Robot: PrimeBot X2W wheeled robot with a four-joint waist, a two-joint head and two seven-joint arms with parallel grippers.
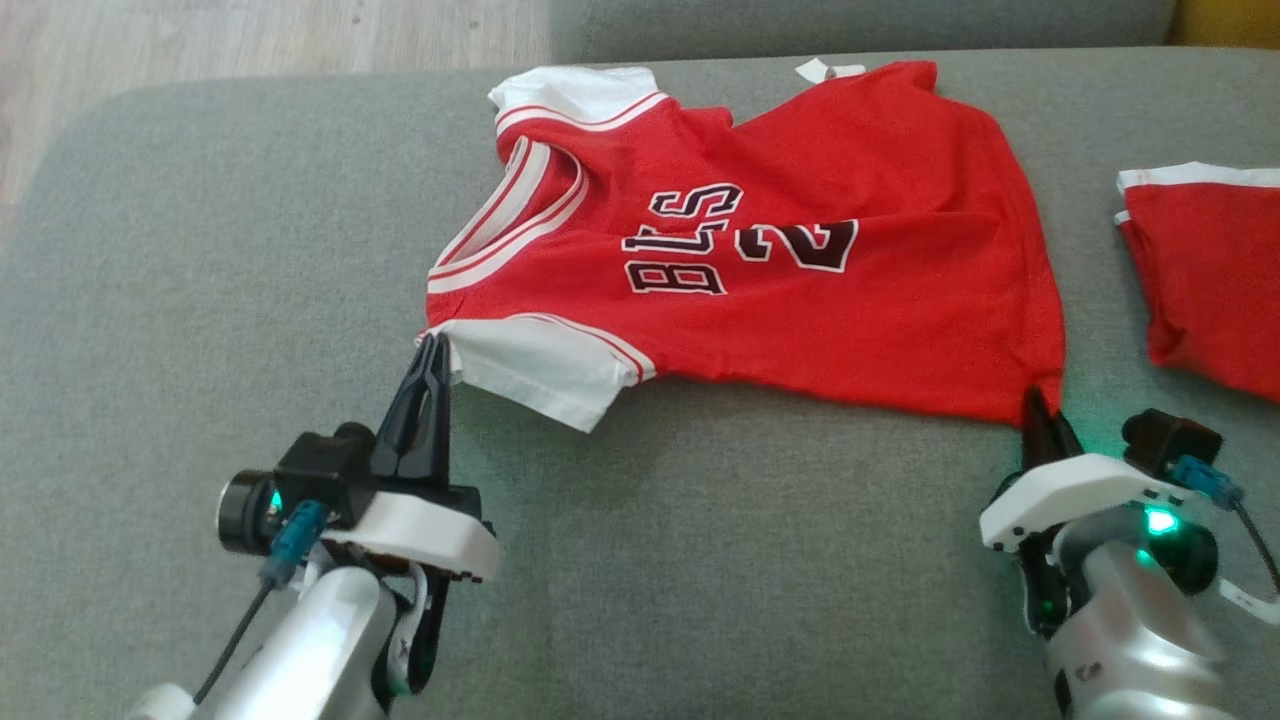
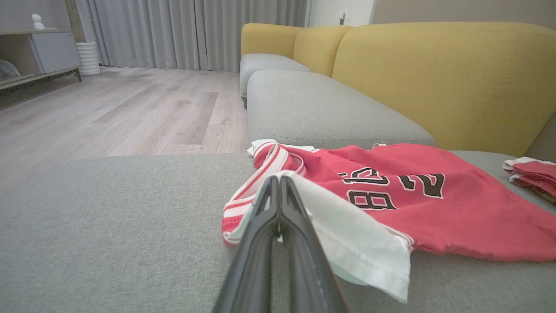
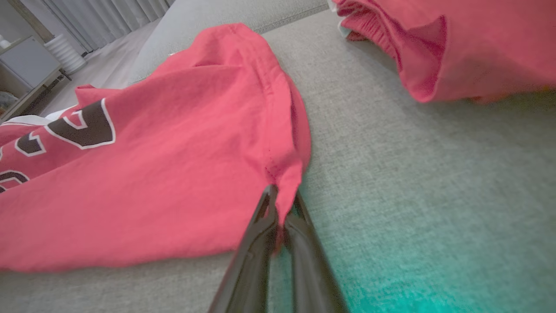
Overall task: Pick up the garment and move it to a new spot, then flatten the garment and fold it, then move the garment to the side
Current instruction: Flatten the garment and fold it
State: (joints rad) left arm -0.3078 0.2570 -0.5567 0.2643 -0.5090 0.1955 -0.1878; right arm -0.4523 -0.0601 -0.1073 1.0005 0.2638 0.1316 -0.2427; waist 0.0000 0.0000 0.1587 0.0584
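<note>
A red garment (image 1: 780, 250), a jersey with white sleeves and black lettering, lies spread on the grey sofa cushion (image 1: 200, 300). My left gripper (image 1: 432, 348) is shut at the near white sleeve by the collar; in the left wrist view its tips (image 2: 279, 179) pinch the edge of the garment (image 2: 434, 208). My right gripper (image 1: 1035, 400) is shut on the near hem corner. The right wrist view shows red cloth of the garment (image 3: 152, 174) caught between the right gripper (image 3: 281, 198) fingers.
A second red piece of clothing with a white band (image 1: 1210, 280) lies on the cushion to the right, close to my right arm. The yellow sofa back (image 2: 434, 78) rises beyond the garment. Wooden floor (image 1: 250, 40) lies past the cushion's left end.
</note>
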